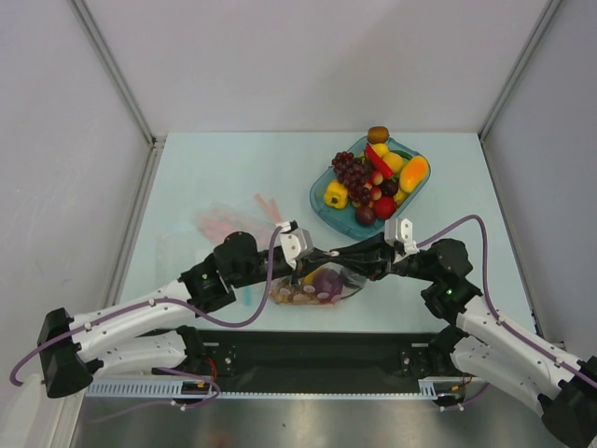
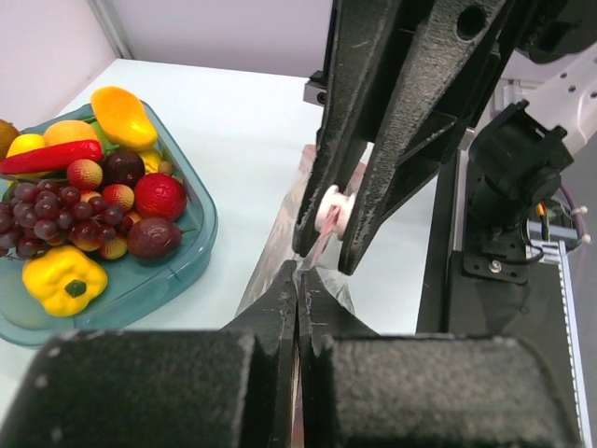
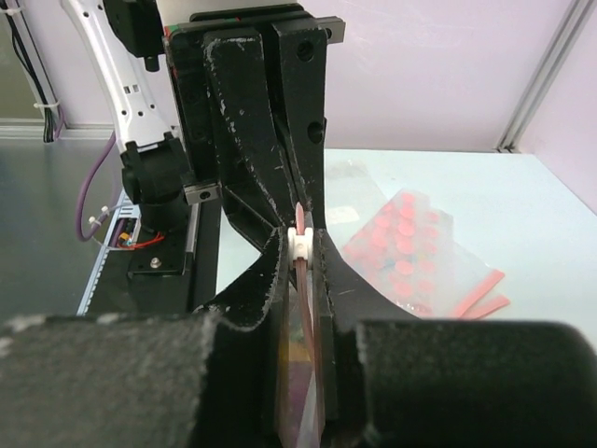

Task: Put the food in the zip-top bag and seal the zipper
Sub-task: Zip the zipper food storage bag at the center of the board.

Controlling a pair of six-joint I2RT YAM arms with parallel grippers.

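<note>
Both arms meet on the near side of the teal tray [image 1: 320,202]. They have the zip-top bag [image 1: 347,284] between them by its top edge. The left end effector [image 2: 297,278] is clamped flat on the zipper [image 3: 299,215], apparently to anchor the strip. The right end effector [image 3: 300,241] is closed around the white slider [image 2: 331,210], just beside the left's fingertips. That looks like a setup for running the slider along the strip against the anchored end.

The bag stands on edge with its mouth held uppermost. Its body sags toward the arm bases, with a purple piece [image 1: 325,279] and tan grapes [image 1: 293,295] inside. The zipper's long axis seems to run left to right across the table. Plenty of fruit [image 1: 354,174] sits in the tray.
</note>
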